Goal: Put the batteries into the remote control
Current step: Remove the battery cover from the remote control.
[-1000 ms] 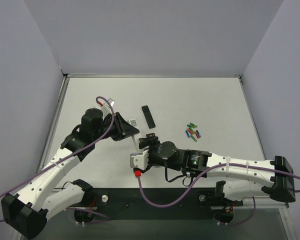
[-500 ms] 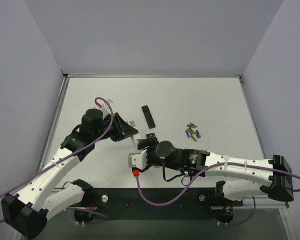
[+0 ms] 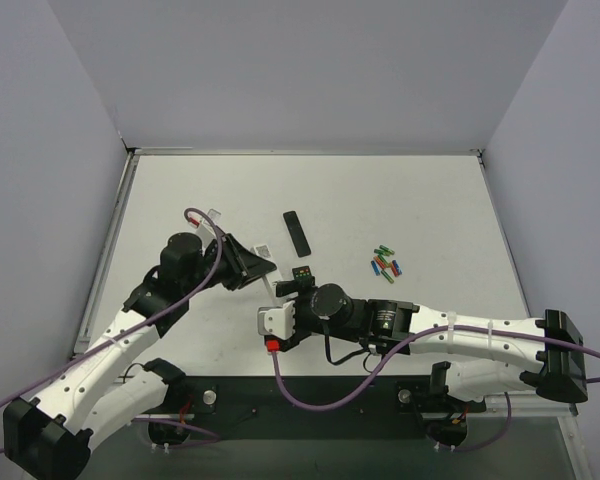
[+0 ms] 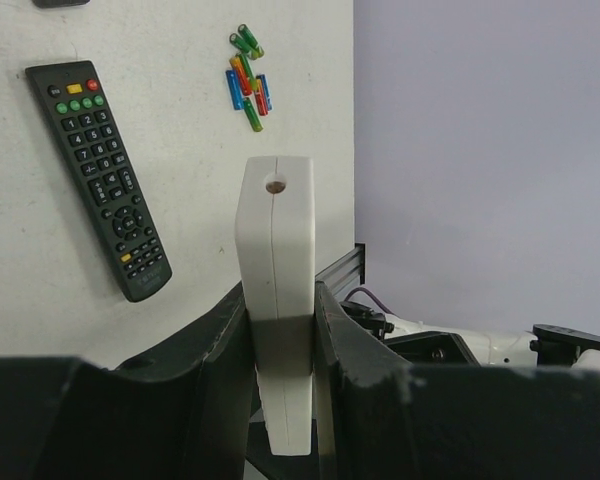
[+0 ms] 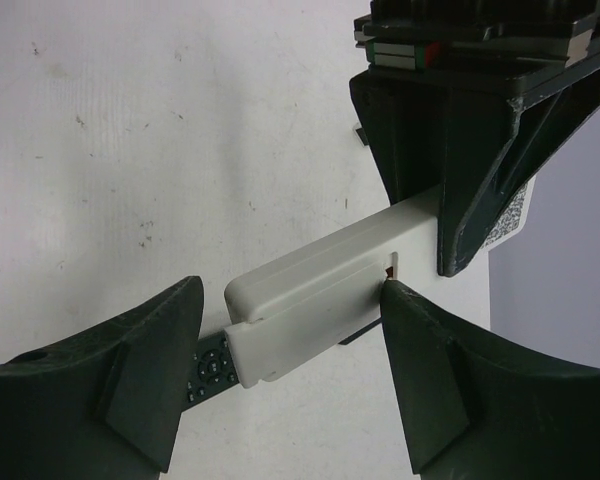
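My left gripper (image 4: 280,300) is shut on the white remote control (image 4: 275,230) and holds it on edge above the table; in the top view the gripper (image 3: 260,268) is left of centre. In the right wrist view the remote (image 5: 325,255) sticks out of the left gripper (image 5: 460,180), with its back cover (image 5: 310,330) slid partly off the end. My right gripper (image 5: 292,290) is open and straddles that end. Its right fingertip (image 5: 395,295) touches the cover's inner edge. The batteries (image 3: 385,264) lie in a small pile on the right and also show in the left wrist view (image 4: 248,85).
A black remote with coloured buttons (image 4: 100,180) lies on the table under the held remote; its top end shows in the top view (image 3: 302,272). A thin dark strip (image 3: 298,232) lies farther back. A small printed tag (image 3: 267,243) is on the held remote's far end.
The left arm has come down slightly with the white remote. The right gripper has barely moved along the remote's end.
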Available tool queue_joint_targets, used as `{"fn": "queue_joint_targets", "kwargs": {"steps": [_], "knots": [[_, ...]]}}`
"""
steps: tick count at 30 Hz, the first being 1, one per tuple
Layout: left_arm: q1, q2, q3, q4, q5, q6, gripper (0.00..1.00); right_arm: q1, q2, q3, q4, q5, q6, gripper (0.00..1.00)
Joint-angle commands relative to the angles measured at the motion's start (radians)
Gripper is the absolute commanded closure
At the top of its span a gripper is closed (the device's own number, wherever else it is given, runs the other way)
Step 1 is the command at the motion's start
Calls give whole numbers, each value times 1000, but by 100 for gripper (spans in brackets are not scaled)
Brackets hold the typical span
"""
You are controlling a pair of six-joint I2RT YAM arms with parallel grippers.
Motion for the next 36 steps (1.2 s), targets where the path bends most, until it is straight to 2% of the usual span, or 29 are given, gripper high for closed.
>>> {"fn": "queue_joint_targets", "kwargs": {"steps": [1, 8, 16, 19, 23, 24, 27, 31, 36], "knots": [[-6, -45, -17, 180, 10, -64, 100, -4, -26, -13, 36, -43, 41, 32], [-4, -54, -47, 185, -18, -69, 100, -8, -54, 0, 44, -61, 56, 20], [15, -57, -78, 225, -41, -72, 100, -7, -110, -3, 17, -87, 107, 20], [22, -68, -95, 251, -55, -74, 100, -13, -149, -3, 14, -73, 193, 19], [28, -86, -120, 271, -70, -72, 100, -53, -199, 13, -17, -33, 447, 16], [29, -91, -130, 276, -75, -74, 100, -65, -213, 33, -54, 9, 569, 15], [32, -108, -159, 299, -88, -80, 100, -105, -221, 91, -174, 39, 761, 15], [35, -122, -176, 340, -91, -89, 100, -120, -189, 173, -316, 48, 921, 16], [37, -129, -175, 345, -107, -69, 100, -126, -109, 254, -443, 27, 1041, 23]]}}
